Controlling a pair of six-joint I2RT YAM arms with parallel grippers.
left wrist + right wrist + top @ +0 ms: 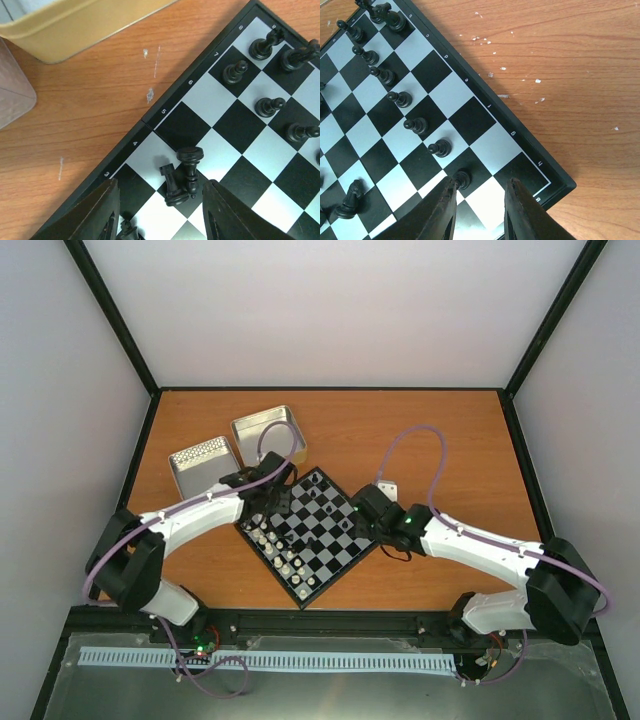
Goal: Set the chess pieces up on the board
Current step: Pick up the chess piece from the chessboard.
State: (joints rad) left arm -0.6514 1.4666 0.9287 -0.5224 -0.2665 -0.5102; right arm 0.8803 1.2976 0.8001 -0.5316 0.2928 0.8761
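The board (322, 532) lies diamond-wise on the tabletop (440, 440), with white pieces (285, 558) along its 7 o'clock edge. The left pincer (159, 182) hangs open over the 10 o'clock side. Ahead of the gap between its fingers lie two black pieces (172, 187), toppled and close together. Closing on them would likely catch both at once, squeeze one out sideways and send it rolling across the squares.

The right pincer (481, 182) is at the 3 o'clock corner, slightly open and holding nothing. The end pawn (462, 177) of the black pawn row (400, 98) sits just at 9 o'clock of the gap, beside one fingertip. A small sideways drift could tip that pawn or push it off its square.
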